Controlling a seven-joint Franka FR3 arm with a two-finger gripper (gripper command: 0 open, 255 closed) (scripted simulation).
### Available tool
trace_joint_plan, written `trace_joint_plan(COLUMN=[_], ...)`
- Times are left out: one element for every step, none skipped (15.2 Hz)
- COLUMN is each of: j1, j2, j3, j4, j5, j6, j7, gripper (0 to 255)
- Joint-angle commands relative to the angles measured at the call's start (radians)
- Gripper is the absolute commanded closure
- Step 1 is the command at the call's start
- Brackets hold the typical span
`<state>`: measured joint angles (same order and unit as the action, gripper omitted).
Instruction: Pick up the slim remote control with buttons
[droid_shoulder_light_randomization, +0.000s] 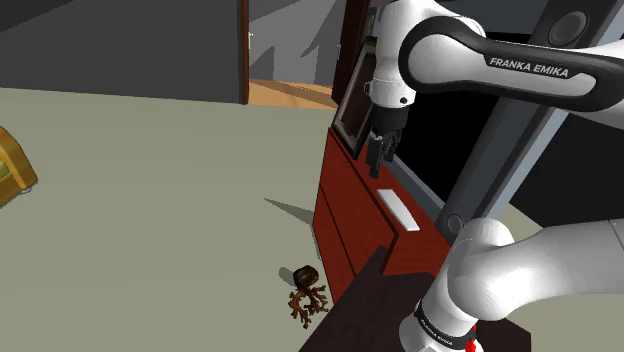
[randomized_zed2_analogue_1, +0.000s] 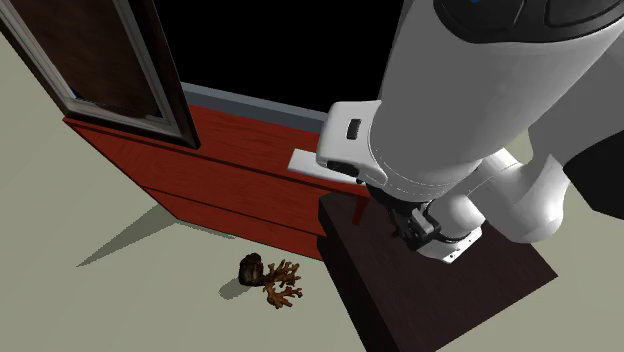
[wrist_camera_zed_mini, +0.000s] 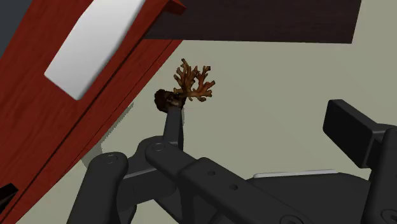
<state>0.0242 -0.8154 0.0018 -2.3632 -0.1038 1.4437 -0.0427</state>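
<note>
Shoulder view: gripper (droid_shoulder_light_randomization: 377, 160) poised over red dresser (droid_shoulder_light_randomization: 350, 215), white remote (droid_shoulder_light_randomization: 397, 208) just below, untouched. Wrist view adds: fingers (wrist_camera_zed_mini: 173, 127) spread, empty; brown coral ornament (wrist_camera_zed_mini: 191, 86) on floor (wrist_camera_zed_mini: 273, 70) beyond one fingertip

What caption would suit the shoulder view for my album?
Black gripper hangs over a red cabinet, near the white remote.

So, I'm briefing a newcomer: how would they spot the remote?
Find the red cabinet before the black area. On its top, near the pincer, lies the remote. It is a slim white bar lying flat, unlike the dark framed panel standing nearby.
</note>
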Motion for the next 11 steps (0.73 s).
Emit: trace_joint_plan(j1=[0.000, -0.017, -0.035, -0.052, -0.070, -0.089, -0.107, -0.126, -0.145, -0.165, -0.185], j2=[0.000, -0.005, -0.010, -0.014, -0.017, -0.020, -0.022, -0.024, -0.025, -0.025, -0.024], j3=[0.000, -0.016, -0.031, -0.047, -0.063, -0.080, -0.096, -0.113, -0.130, -0.147, -0.165], j4=[0.000, -0.025, -0.049, -0.073, -0.097, -0.120, -0.143, -0.165, -0.186, -0.207, -0.228], j5=[0.000, -0.007, -0.014, -0.021, -0.029, -0.036, -0.044, -0.052, -0.060, -0.068, -0.077], j6=[0.000, 0.026, 0.052, 0.078, 0.105, 0.131, 0.158, 0.185, 0.212, 0.240, 0.268], j7=[0.000, 0.012, 0.025, 0.037, 0.049, 0.061, 0.073, 0.084, 0.096, 0.108, 0.119], gripper=[0, 0, 0, 0, 0, 0, 0, 0, 0, 0, 0])
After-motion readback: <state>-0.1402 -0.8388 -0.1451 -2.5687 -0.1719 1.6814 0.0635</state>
